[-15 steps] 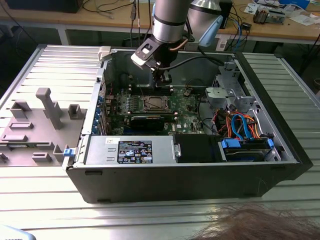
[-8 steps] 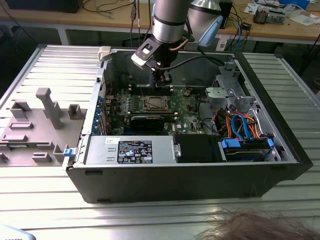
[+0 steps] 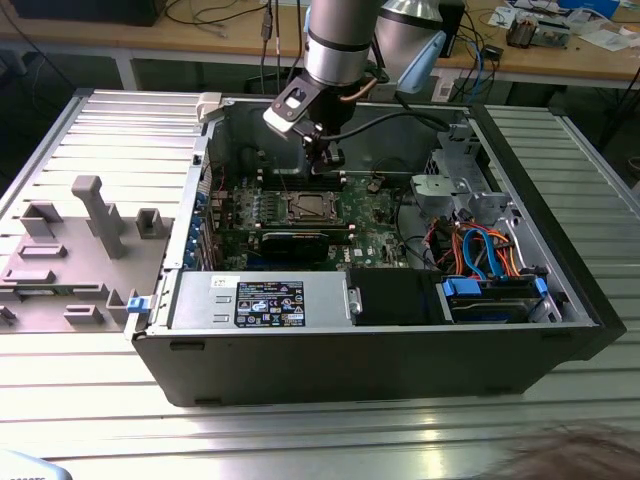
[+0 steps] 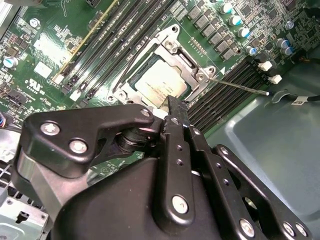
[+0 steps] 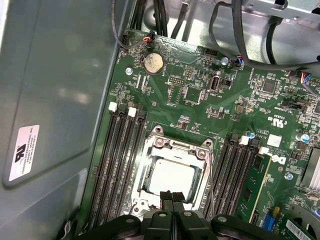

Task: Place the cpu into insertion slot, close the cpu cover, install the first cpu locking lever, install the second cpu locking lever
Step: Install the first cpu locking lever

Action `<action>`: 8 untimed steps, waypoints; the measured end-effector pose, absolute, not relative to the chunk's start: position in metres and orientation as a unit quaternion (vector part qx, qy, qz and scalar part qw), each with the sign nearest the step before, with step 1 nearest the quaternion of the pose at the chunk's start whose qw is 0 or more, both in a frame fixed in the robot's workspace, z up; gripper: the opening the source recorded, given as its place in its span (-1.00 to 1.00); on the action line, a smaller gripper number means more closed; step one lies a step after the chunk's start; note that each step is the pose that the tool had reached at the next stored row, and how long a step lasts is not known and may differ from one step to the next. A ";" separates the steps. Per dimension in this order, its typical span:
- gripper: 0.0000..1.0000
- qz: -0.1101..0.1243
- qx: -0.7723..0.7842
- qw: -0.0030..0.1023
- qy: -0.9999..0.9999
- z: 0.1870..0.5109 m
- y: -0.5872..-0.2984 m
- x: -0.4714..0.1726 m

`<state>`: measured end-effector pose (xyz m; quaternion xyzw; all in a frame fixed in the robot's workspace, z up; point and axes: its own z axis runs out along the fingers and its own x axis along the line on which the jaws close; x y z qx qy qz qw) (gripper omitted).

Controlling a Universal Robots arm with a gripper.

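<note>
The cpu (image 5: 172, 177) (image 4: 159, 82) lies flat in the insertion slot (image 3: 312, 207) on the green board, its silvery top showing. The cpu cover (image 5: 156, 150) (image 4: 187, 67) lies down around it as a metal frame. One thin locking lever (image 4: 240, 85) juts out sideways over the black memory slots, away from the socket. Another thin lever (image 4: 136, 62) runs along the opposite side of the frame. My gripper (image 5: 172, 196) (image 4: 175, 106) (image 3: 325, 160) hovers just above the socket's edge, shut, with its fingertips pressed together and nothing between them.
The board sits deep inside an open computer case (image 3: 180, 330) with tall walls. Black memory slots (image 5: 120, 165) flank the socket on both sides. Cables (image 3: 480, 250) and a drive cage (image 3: 455, 185) crowd the exterior view's right. A grey fixture plate (image 3: 80, 240) lies outside the case.
</note>
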<state>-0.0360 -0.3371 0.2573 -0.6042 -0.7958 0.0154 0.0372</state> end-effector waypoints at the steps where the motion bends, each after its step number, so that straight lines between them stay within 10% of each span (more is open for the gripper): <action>1: -0.79 0.015 -0.603 0.037 -0.797 0.257 -0.337 -0.036; 8: -0.79 0.016 -0.593 0.037 -0.804 0.257 -0.337 -0.036</action>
